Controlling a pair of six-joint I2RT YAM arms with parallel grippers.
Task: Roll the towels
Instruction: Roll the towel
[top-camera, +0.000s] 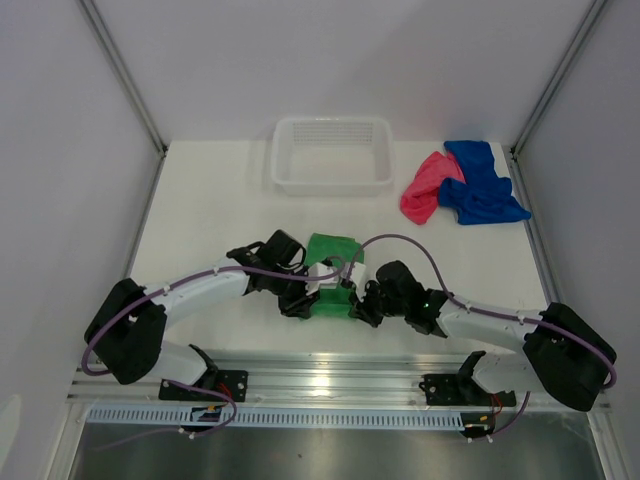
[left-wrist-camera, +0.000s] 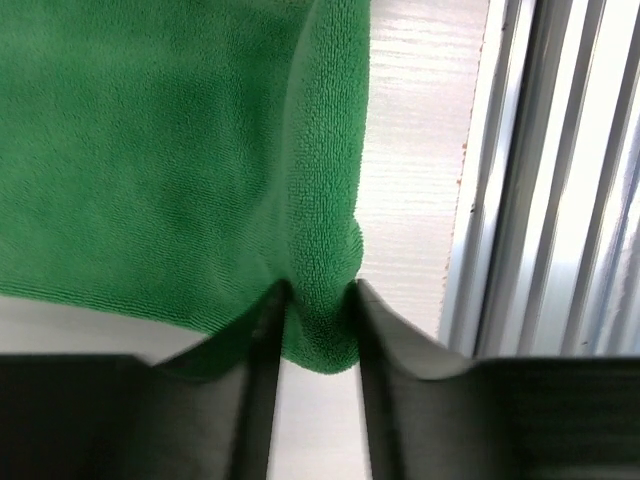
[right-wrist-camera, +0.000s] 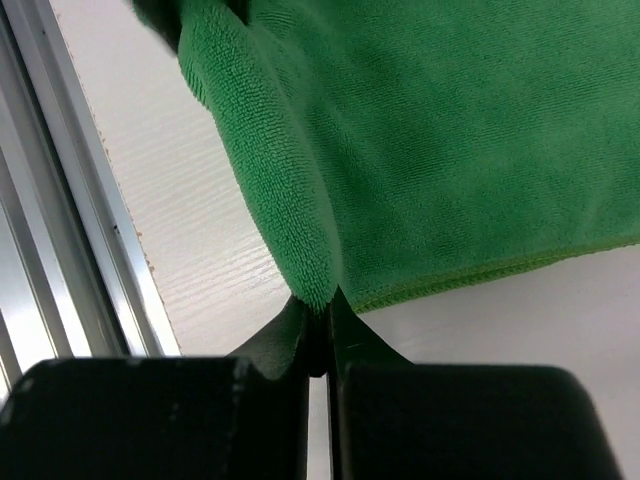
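Note:
The green towel (top-camera: 335, 250) lies on the white table between my two grippers, near the front edge. My left gripper (top-camera: 302, 298) holds a raised fold at the towel's near left corner (left-wrist-camera: 320, 250); the fold fills the narrow gap between the jaws (left-wrist-camera: 320, 292) and touches both fingers. My right gripper (top-camera: 362, 303) is pinched tight on the near right corner (right-wrist-camera: 300, 230), with the jaws (right-wrist-camera: 318, 300) nearly together. The pink-red towel (top-camera: 425, 188) and the blue towel (top-camera: 482, 185) lie crumpled together at the back right.
A white slotted basket (top-camera: 333, 185) stands at the back centre of the table. A metal rail (top-camera: 330, 385) runs along the near edge just to the near side of both grippers. Frame posts rise at the back corners.

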